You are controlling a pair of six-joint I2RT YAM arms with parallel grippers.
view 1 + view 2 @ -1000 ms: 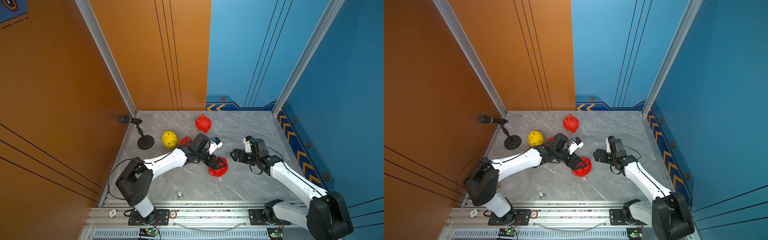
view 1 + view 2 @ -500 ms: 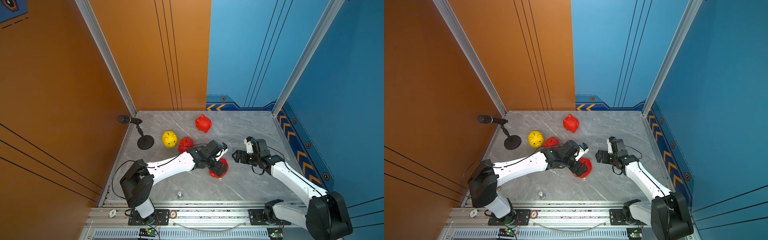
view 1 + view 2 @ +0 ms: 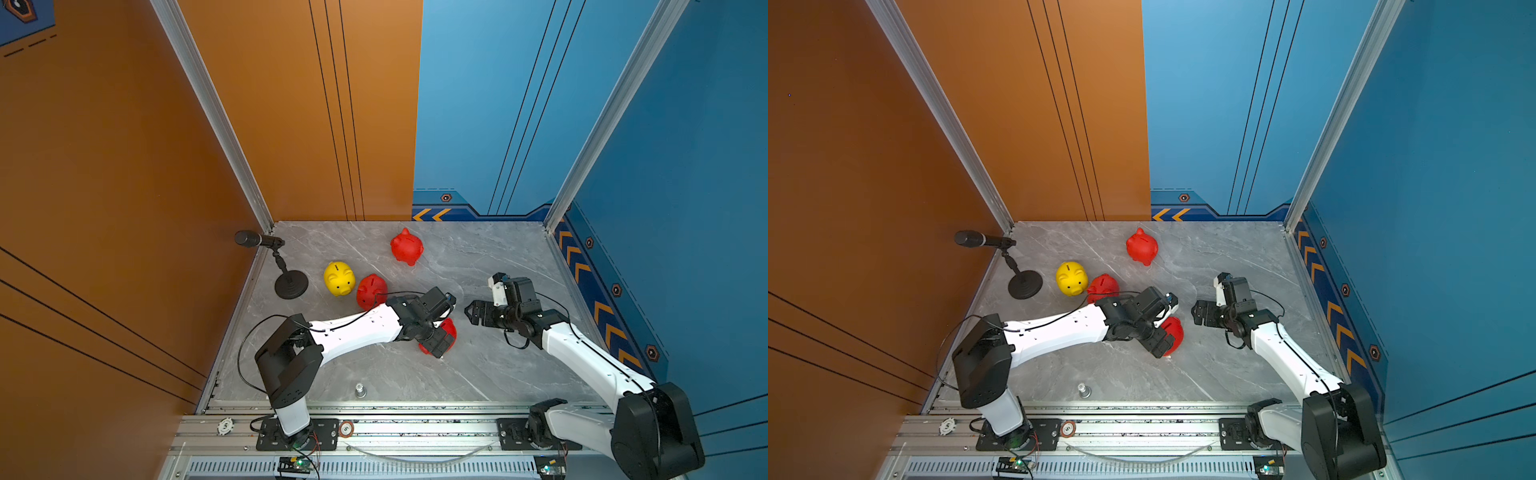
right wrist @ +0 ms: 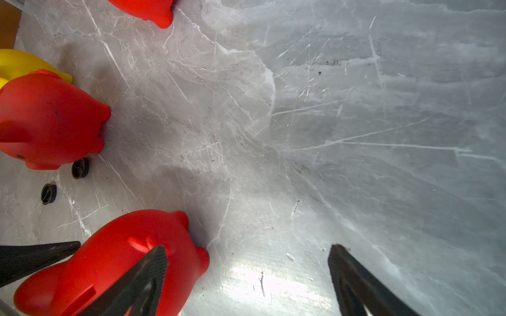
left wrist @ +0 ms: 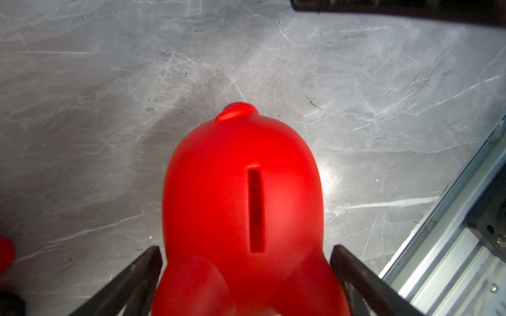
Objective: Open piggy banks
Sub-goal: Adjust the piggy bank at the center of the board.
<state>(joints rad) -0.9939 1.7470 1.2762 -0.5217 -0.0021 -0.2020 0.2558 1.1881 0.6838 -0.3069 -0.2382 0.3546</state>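
On the left side of the grey marble table (image 3: 498,374) stands a black microphone stand (image 3: 291,284). Right of it, in both top views, sits the yellow piggy bank (image 3: 339,278), and the middle red piggy bank (image 3: 371,291) is just beside it. In the right wrist view two small black plugs (image 4: 80,167) lie on the table close to that red one. Further right and higher in the frame, near the back wall, the rear red piggy bank (image 3: 406,246) stands alone. Right of centre, the front red piggy bank (image 5: 241,177) stands slot up between the fingers of the left gripper (image 5: 245,249). The jaws are set wide along both its flanks, and they do not pinch it. Just right again, the right gripper (image 3: 473,313) hangs near that bank with its jaws spread and nothing between them.
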